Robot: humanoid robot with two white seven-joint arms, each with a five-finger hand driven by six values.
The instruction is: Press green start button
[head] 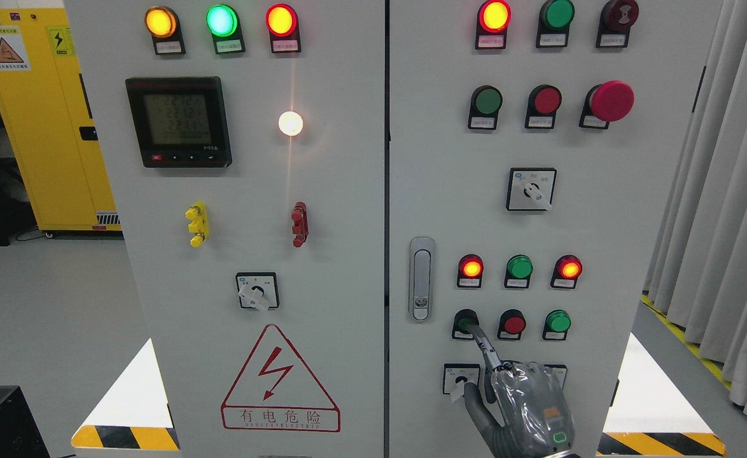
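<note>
We see the right hand [529, 407] with one finger out on the green start button [465, 320], low on the grey cabinet panel [348, 254]; other fingers clenched, grasping nothing. Grey curtain [723, 222] hangs right.

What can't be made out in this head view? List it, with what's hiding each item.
- Green start button: its face is partly covered by the right robot hand, whose fingertip rests on it; whether it is pressed in cannot be told.
- Selector switch: partly hidden by the same robot hand; a second one behind the hand is almost fully covered.
- Button labels: print too small to read.
- Right arm: cut off by the bottom edge.
</note>
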